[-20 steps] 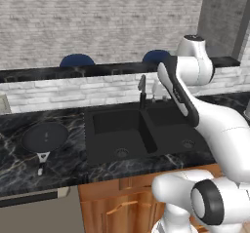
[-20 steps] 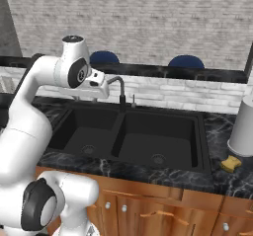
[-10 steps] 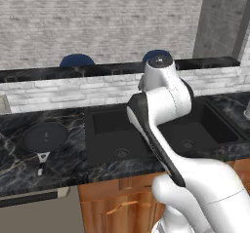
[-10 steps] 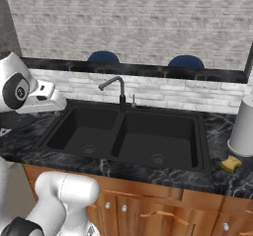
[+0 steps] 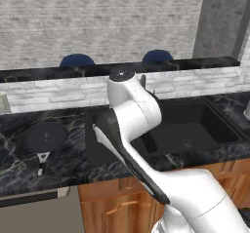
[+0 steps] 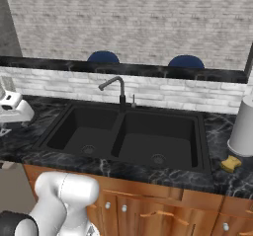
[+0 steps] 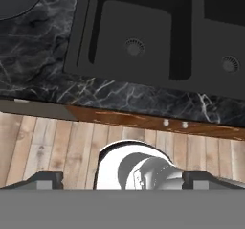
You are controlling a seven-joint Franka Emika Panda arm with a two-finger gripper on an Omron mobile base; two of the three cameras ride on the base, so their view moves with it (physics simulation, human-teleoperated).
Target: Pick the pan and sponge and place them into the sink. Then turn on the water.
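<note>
I've swung the arm left since the earlier frame, away from the faucet (image 6: pixel 117 88), toward the pan side. The gripper (image 7: pixel 122 177) has its jaws spread wide, holding nothing, above the counter (image 7: pixel 43 55) edge. The pan (image 5: pixel 45 136) sits on the counter left of the sink (image 5: pixel 200 125). The sponge (image 6: pixel 230 163) lies right of the sink, beside a grey canister (image 6: pixel 243 126).

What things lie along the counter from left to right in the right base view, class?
Gripper → faucet → sink → sponge on the counter.
</note>
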